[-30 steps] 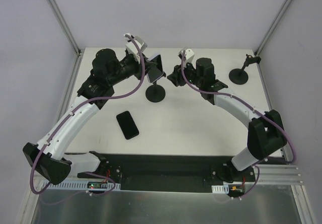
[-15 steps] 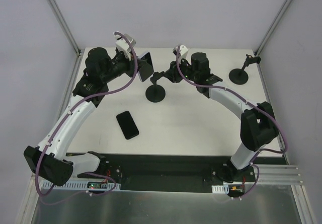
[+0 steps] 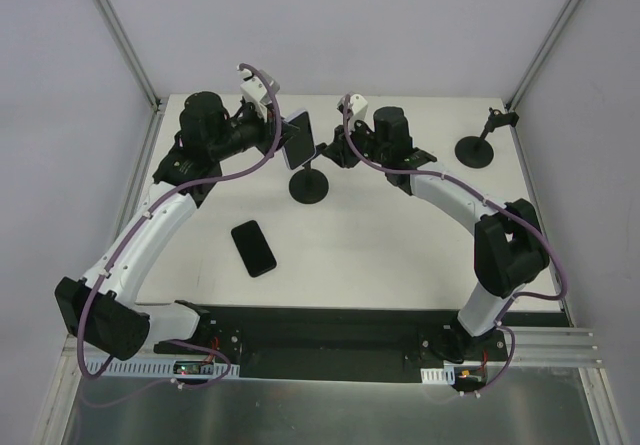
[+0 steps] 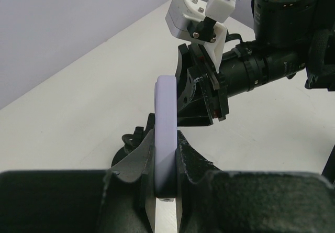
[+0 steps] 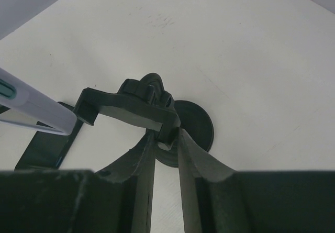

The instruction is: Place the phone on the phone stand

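Near the tabletop's far edge, the right gripper (image 5: 166,139) now pinches the phone stand (image 5: 132,105) (steadying it, likely) as the left gripper (image 4: 166,161), clamping the phone (image 4: 166,120), swings back alongside.

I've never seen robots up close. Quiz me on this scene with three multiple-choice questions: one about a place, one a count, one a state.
1. Where is the flat black phone?
A) lying on the white table, between the two arms
B) propped against the back wall
C) mounted on a stand

2. How many black phone stands with round bases are on the table?
A) one
B) two
C) four

3. What state is the pale lavender phone in?
A) lying flat on the table
B) clamped edge-on in the left end effector
C) resting on a stand, untouched

Answers:
1. A: the overhead view shows it flat on the tabletop.
2. B: only the centre stand and the far-right stand appear.
3. B: the left wrist view shows fingers pressed on both of its faces.
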Robot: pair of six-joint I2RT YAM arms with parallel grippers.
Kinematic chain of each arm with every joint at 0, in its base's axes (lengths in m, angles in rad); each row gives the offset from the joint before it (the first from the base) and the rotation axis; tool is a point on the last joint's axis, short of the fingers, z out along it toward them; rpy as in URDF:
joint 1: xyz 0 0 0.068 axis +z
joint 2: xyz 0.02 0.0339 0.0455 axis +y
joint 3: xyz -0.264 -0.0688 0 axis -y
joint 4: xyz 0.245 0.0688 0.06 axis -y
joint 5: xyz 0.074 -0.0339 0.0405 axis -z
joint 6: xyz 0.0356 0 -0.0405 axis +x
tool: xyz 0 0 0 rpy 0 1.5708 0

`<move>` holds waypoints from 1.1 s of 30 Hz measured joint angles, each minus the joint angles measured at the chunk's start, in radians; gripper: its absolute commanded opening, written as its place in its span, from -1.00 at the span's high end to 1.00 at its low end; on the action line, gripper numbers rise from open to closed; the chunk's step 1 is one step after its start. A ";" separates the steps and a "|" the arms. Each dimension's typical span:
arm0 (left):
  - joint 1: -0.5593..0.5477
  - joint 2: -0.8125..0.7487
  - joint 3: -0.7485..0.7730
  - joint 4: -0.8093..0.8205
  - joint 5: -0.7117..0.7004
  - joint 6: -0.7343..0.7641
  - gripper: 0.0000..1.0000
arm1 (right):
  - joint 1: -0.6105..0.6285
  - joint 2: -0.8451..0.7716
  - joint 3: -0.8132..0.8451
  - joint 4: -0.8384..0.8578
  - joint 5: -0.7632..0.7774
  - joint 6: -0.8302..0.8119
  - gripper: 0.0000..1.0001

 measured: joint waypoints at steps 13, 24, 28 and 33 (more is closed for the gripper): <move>0.010 0.035 0.000 0.009 0.100 0.007 1.00 | 0.001 0.000 0.000 0.005 0.035 -0.016 0.98; 0.012 0.320 0.059 0.087 0.528 0.077 1.00 | -0.005 0.000 0.000 0.005 0.029 -0.026 0.99; -0.006 0.390 0.058 0.119 0.601 0.154 1.00 | -0.013 0.000 -0.001 0.002 0.006 -0.032 0.99; -0.008 0.417 0.024 0.243 0.663 0.195 1.00 | -0.029 0.000 -0.001 0.000 -0.027 -0.040 0.99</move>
